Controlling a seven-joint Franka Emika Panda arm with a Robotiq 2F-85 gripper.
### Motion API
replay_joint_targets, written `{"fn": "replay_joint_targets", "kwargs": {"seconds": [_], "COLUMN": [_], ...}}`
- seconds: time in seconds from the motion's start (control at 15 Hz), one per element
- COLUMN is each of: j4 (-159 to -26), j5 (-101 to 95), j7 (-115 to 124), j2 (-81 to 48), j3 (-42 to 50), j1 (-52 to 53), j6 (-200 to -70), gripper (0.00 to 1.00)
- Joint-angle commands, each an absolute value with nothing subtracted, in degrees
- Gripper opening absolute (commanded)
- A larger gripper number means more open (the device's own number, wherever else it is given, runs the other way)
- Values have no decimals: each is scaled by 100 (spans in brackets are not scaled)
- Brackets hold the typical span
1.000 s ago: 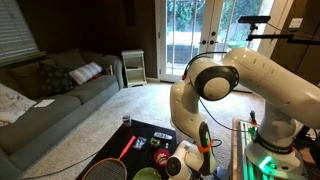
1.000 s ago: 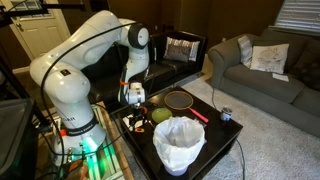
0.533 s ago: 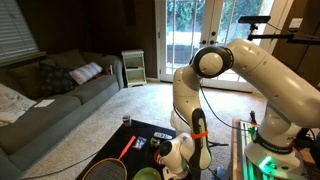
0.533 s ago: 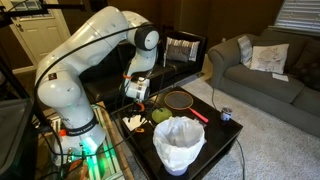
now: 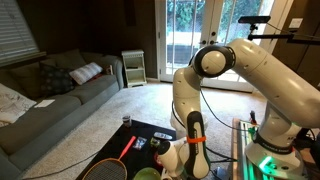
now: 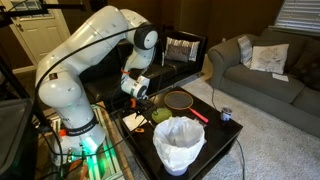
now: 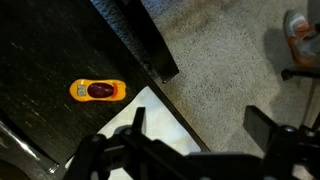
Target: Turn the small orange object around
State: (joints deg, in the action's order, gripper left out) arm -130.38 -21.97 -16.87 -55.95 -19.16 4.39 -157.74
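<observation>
The small orange object [image 7: 98, 91] is a little oval toy with a dark red middle. It lies flat on the black table [image 7: 40, 50] at the left of the wrist view. My gripper [image 7: 200, 130] is open and empty, its two dark fingers spread wide at the bottom of that view. It hangs above the table's edge, to the right of the object and apart from it. In the second exterior view the gripper [image 6: 135, 92] [image 5: 168, 157] hovers over the table's left corner. I can make out the orange object there.
A white sheet [image 7: 150, 112] lies under the gripper, with grey carpet [image 7: 230, 60] beyond the table edge. On the table are a racket [image 6: 180, 99] with a red handle [image 6: 199, 113], a green disc [image 6: 163, 115], a white bucket [image 6: 178, 143] and a small can [image 6: 226, 115].
The arm has straightened upward and the gripper has lifted a little above the table over the last second.
</observation>
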Motion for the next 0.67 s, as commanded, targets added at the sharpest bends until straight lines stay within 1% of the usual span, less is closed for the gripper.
{"fn": "replay_joint_targets", "kwargs": {"seconds": [0.0, 0.33, 0.6], "j4": [-13312, -13510, -13581], "j5": [-1390, -468, 128], "j7": [-1002, -211, 539], "j2": [-5426, -5435, -5396], "j3": [-1992, -2093, -1925], "j1": [683, 789, 1061], "j6": [-16124, -16565, -16820], "gripper": [100, 100, 100]}}
